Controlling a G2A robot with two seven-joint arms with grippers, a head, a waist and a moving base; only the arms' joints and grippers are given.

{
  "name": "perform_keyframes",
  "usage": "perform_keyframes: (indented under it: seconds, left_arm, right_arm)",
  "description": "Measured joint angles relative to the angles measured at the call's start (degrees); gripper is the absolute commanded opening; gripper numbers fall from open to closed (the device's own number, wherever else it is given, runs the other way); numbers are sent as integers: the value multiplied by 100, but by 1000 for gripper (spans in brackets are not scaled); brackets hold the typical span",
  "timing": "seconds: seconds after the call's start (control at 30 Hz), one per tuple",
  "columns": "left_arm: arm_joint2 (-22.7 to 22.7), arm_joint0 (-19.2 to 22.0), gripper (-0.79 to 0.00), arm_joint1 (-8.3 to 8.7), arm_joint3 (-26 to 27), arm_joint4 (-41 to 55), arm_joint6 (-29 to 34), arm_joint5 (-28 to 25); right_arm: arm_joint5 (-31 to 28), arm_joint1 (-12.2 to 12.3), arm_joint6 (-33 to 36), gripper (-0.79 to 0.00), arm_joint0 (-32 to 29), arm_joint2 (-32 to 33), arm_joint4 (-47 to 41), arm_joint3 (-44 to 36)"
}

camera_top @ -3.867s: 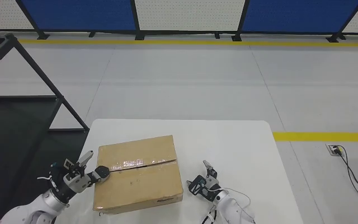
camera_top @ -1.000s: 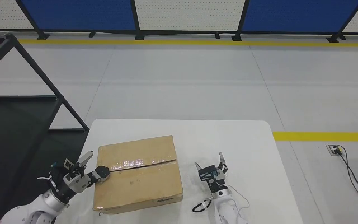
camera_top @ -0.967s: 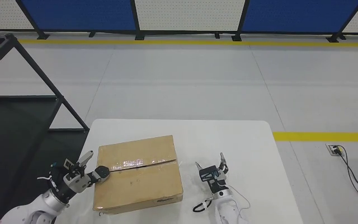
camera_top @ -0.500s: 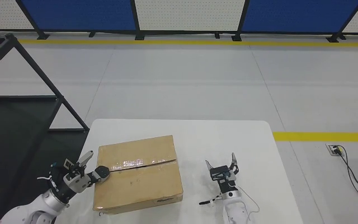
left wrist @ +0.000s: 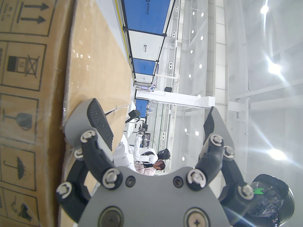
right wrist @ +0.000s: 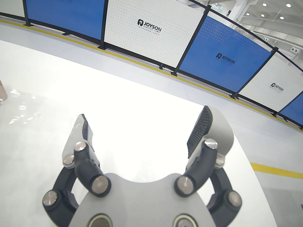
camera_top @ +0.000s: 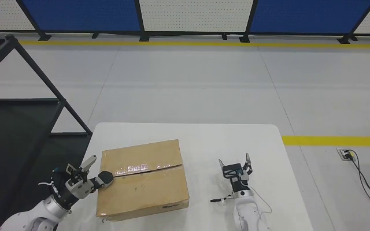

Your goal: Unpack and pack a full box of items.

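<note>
Grey left tool, fingers spread apart, sets one pad at the upper edge of the closed cardboard box just beside it; right tool, likewise spread, sits beyond the box over the white tabletop

Matt cardboard box wearing glinting clear tape along its seam, smooth white table shining faintly, right gripper showing ribbed pads, perhaps rubber.

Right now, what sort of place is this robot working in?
Probably a fenced test bay in an industrial hall: blue and white partition panels, a yellow floor line, and a white table bearing a cardboard box.
</note>
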State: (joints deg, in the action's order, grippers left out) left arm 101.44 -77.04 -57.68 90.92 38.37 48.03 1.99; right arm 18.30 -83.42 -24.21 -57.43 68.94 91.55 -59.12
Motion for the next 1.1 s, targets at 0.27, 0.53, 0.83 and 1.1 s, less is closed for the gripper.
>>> perform_keyframes:
  seconds: [0.27, 0.53, 0.83, 1.1]
  left_arm:
    - [0, 0, 0, 0, 0, 0, 0, 0]
    - [0, 0, 0, 0, 0, 0, 0, 0]
    - [0, 0, 0, 0, 0, 0, 0, 0]
    - [0, 0, 0, 0, 0, 0, 0, 0]
  right_arm:
    - [-143, 79, -42, 0, -249, 348, -54, -398]
    - [-529, 130, -96, 0, -502, 540, -169, -965]
    - [-551, 135, -254, 0, -1010, 499, -138, -1868]
    - [-191, 117, -165, 0, -1576, 267, 285, -2949]
